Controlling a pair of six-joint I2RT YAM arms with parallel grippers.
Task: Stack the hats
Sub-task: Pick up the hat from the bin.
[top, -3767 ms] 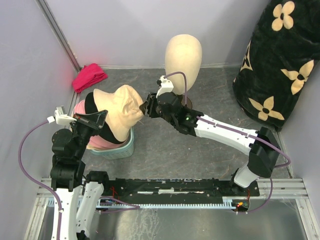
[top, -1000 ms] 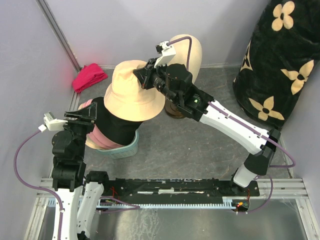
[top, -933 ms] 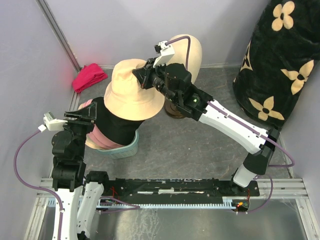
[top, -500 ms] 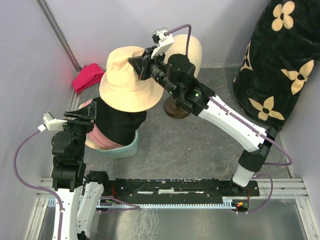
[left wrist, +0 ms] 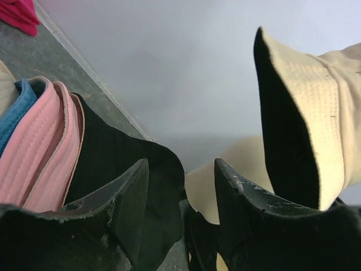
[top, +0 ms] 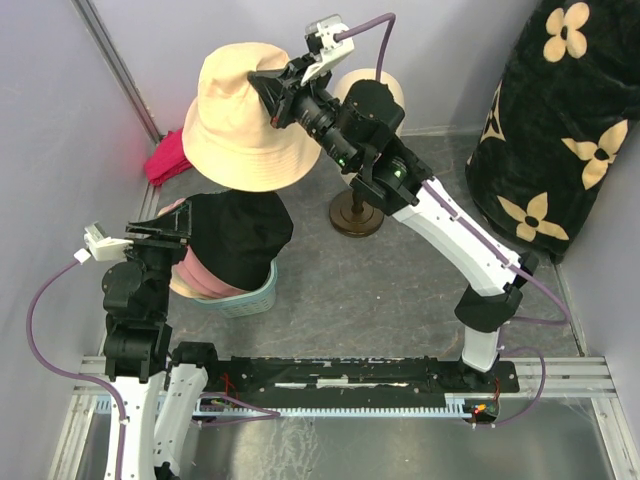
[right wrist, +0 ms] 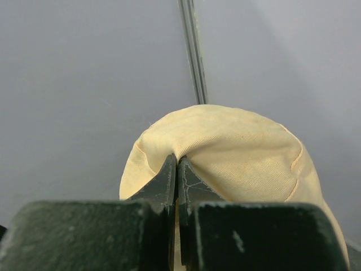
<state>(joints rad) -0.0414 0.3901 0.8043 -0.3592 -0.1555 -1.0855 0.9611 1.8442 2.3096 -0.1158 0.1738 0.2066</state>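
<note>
My right gripper [top: 270,100] [right wrist: 177,164] is shut on a pinch of the crown of the beige hat [top: 235,125] [right wrist: 242,152], which hangs high in the air above the back left of the table. Below it a black hat [top: 240,235] [left wrist: 113,164] tops a pile with a pink hat [top: 195,282] [left wrist: 45,164] and a blue hat [left wrist: 14,110] beneath. My left gripper [top: 165,232] [left wrist: 180,175] stands open beside the black hat's left side, nothing between its fingers. The beige hat's brim [left wrist: 316,113] shows at the right of the left wrist view.
The pile sits in a teal basket [top: 252,292]. A cream mannequin head [top: 388,92] on a dark stand [top: 355,215] is behind the right arm. A magenta cloth bundle [top: 165,158] [left wrist: 20,14] lies by the left wall. A black flowered bag [top: 560,120] fills the right back corner.
The right arm has lifted the beige hat off the pile, up and toward the back left. The black hat is now uncovered. The left gripper has kept still over the last second.
</note>
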